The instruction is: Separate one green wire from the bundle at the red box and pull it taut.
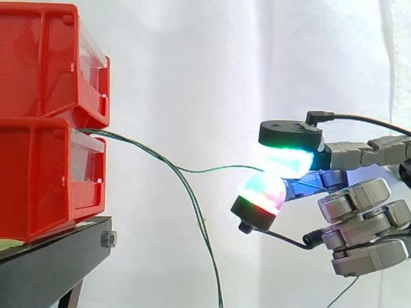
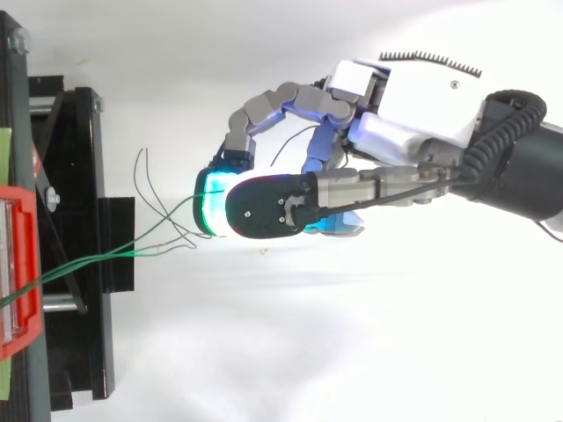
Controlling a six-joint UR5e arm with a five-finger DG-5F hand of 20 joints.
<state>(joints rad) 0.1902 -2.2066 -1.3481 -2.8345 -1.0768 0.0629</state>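
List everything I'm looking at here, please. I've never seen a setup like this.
Red bins: two, red, stacked one on the other at the left.
Black stand: one, black, under the bins.
Green wire: one, green, running from between the bins across to the hand, sagging slightly.
Other green wires: at least two, green, coming from the same spot at the bins and hanging down loose.
White curtain: one, white, behind everything.
Hand: one, grey and white, coming in from the right in the side view.
Fingertip pads: two, glowing cyan, green and red, pinching the green wire between them.
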